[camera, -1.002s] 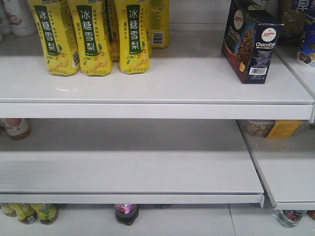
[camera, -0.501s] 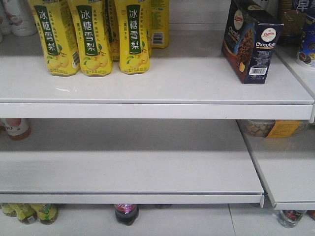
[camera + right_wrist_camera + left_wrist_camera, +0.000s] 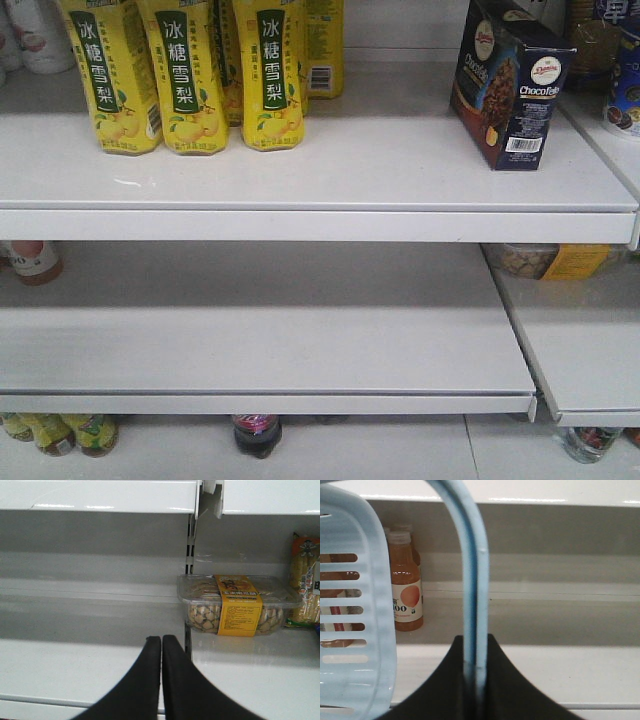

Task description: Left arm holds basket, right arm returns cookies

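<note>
Currently the ChocoTello cookie box [image 3: 512,85] stands upright on the top shelf [image 3: 300,170], right end, well apart from the yellow pear-drink cartons [image 3: 190,75] at the left. Looks like the return is already done, judging by where it sits.

Left hand [image 3: 475,672]: clamped on the basket handle [image 3: 472,580], which runs vertically up through the jaws. Light blue basket [image 3: 355,605] wall with slots hangs at left of that view; an orange drink bottle [image 3: 406,585] sits on the shelf behind it.

Right hand [image 3: 161,645]: fingers pressed together, nothing between them. It faces the lower shelf [image 3: 75,665], with a clear tub of snacks with a yellow label [image 3: 239,605] ahead and to the right.

Key relation: the cookie box doesn't show in the right wrist view at all; the white edge along the top of that view may be the top shelf, which would put the box above the right hand, one level up. Box long axis is vertical. The front view shows neither arm, so I can't say which is nearer the box.

Basket contents not visible.
</note>
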Robot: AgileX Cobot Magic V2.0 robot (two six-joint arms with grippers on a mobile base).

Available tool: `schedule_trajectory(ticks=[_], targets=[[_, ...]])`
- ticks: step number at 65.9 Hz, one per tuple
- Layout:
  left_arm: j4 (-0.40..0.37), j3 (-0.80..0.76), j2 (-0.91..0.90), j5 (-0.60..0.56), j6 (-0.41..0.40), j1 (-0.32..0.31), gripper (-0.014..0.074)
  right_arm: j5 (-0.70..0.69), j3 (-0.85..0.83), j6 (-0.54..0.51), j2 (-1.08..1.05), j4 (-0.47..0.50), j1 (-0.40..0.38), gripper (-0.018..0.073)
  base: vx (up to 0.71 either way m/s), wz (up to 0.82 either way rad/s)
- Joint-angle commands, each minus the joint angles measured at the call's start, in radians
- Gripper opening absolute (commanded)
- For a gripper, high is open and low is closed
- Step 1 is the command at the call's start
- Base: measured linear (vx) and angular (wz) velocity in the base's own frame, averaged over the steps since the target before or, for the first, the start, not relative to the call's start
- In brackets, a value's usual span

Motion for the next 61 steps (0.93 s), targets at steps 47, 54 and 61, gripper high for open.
schedule_trajectory(ticks=[47, 54, 61], targets=[[0.011, 0.009, -0.023, -0.098, 0.020, -0.004, -0.0006, -0.085, 0.001, -0.001, -0.009, 0.037, -0.005, -0.0009, 0.00, 0.00], [0.011, 0.009, -0.023, -0.098, 0.020, -0.004, -0.0006, -0.085, 0.001, -0.001, -0.009, 0.037, -0.005, -0.0009, 0.00, 0.00], [0.011, 0.009, -0.023, -0.098, 0.020, -0.004, -0.0006, -0.085, 0.001, -0.001, -0.009, 0.037, -0.005, -0.0009, 0.00, 0.00]])
